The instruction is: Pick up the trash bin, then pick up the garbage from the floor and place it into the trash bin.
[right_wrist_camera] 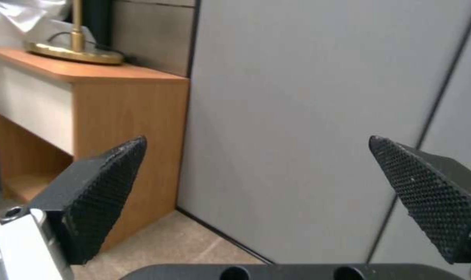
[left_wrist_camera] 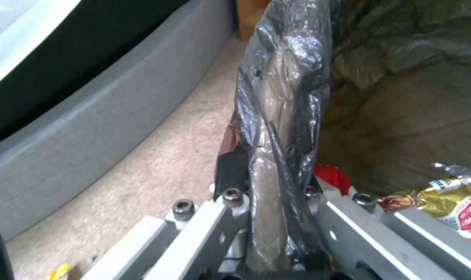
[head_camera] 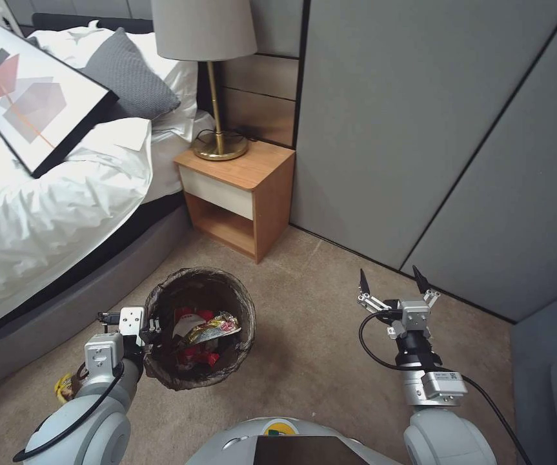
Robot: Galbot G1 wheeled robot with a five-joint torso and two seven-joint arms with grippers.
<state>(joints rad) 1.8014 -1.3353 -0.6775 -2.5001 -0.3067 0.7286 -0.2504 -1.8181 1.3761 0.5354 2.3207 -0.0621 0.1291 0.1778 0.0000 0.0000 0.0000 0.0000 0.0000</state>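
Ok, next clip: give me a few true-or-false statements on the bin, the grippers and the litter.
1. The left gripper is clamped on the trash bin rim. True.
2. The right gripper holds a wrapper. False: it is open and empty.
3. The bin is empty. False: garbage lies inside.
4. A yellow wrapper lies on the carpet beside the left arm. True.
5. The lamp stands on the floor. False: on the nightstand.

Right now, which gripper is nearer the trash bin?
Left. The left gripper is clamped on the trash bin at its rim. The right gripper hangs open over bare carpet, well off to the bin's right.
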